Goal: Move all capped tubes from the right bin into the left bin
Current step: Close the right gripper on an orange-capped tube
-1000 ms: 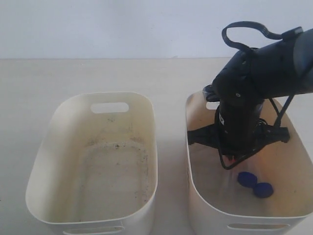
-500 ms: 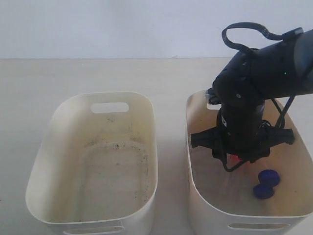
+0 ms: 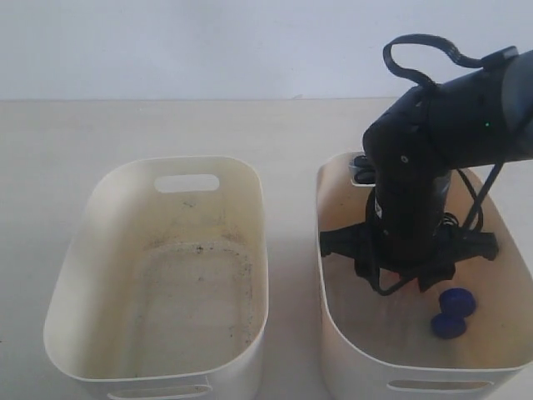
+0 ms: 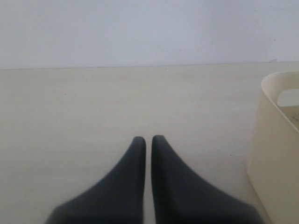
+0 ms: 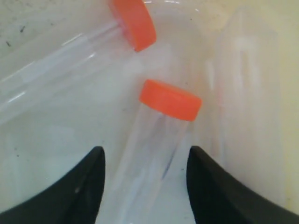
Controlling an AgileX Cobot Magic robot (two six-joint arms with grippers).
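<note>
The right pincer (image 5: 145, 149) is down inside the right bin (image 3: 358, 371). Its jaws are wide apart and hold nothing. One capped tube (image 5: 150, 161) with an orange cap lies right between the jaws and seems to touch neither. Its long side runs the way the fingers point, so the jaws can close across it. In the outside view, the left bin (image 3: 75, 275) is at 9 o'clock from this arm. The left pincer (image 4: 148, 140) is closed, out over the table (image 4: 93, 102), so the right arm is nearer.

No legible writing on the left bin (image 3: 90, 250) or right bin (image 3: 337, 367)
</note>
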